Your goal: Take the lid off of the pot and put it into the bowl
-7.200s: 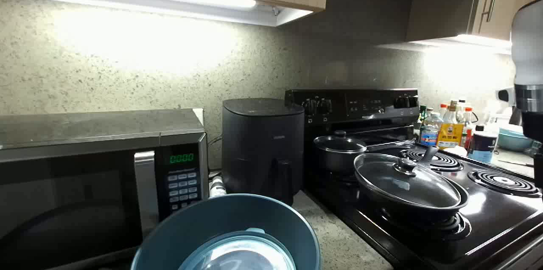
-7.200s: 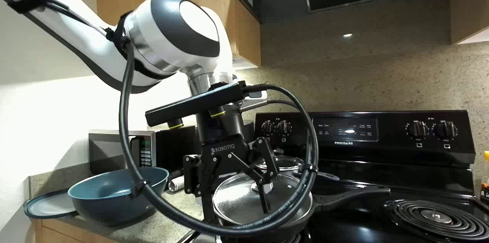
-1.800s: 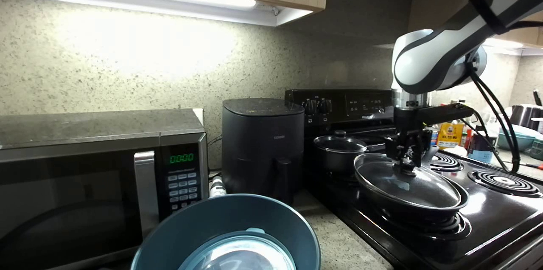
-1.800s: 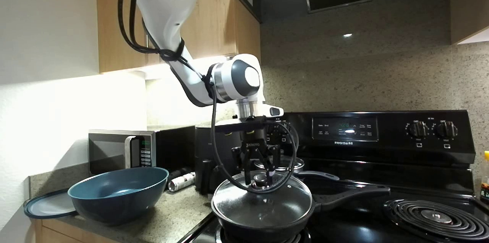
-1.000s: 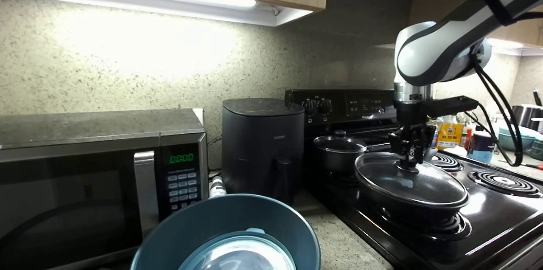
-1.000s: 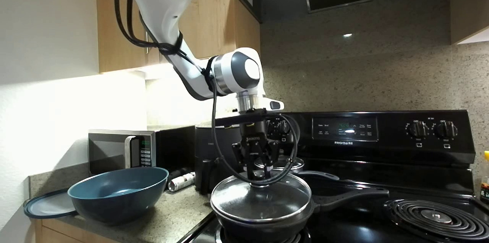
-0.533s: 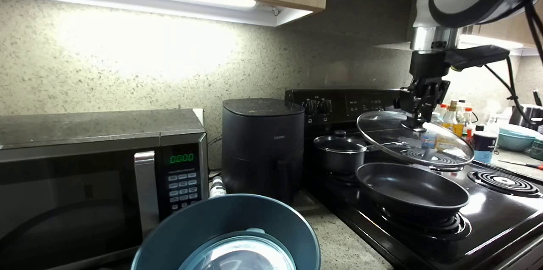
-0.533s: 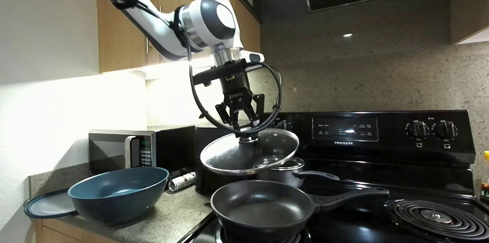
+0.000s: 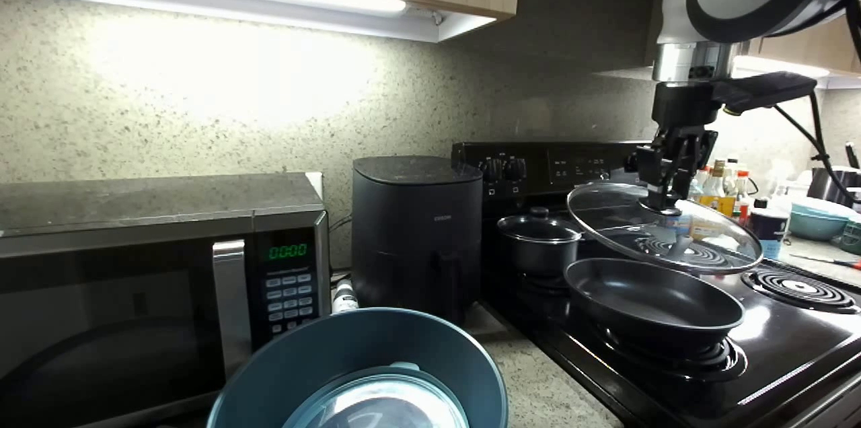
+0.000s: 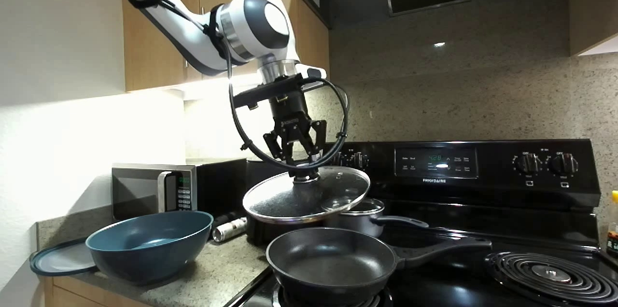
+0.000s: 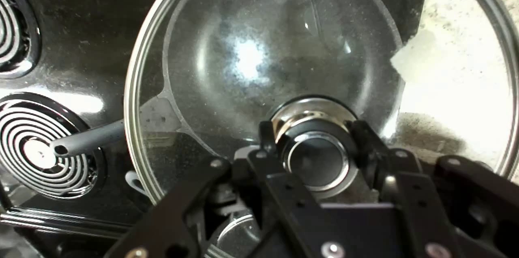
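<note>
Both the lid [image 10: 299, 196] and the gripper [image 11: 313, 140] have shifted slightly left since half a second ago, toward the counter [image 10: 231, 268], while the pot [image 10: 333, 256] has stayed put on the stove [image 10: 449, 287]. The lid hangs in the air above the uncovered pot and apart from it; the bowl [image 10: 149, 261] stands well to the left, on the counter. The gripper clasps the lid by its knob [image 11: 316, 160], a finger [image 11: 267, 138] on either side. That knob points up, slightly tipped, and the glass slopes with it: in an exterior view its right edge rides higher than its left. The pot's long axis follows its handle [image 10: 444, 249], which runs right and slightly toward the far side.

Only in an exterior view does a pale disc [image 10: 65, 258] with a blue rim appear, lying just left of the bowl. A turquoise dish [image 9: 815, 223] at far right shows in an exterior view only, along with a pale round shape [image 9: 377, 408] inside the bowl that I cannot identify. The wrist view alone looks down on the knob's ringed top and shows the pot's inside through the glass, the handle pointing left there.
</note>
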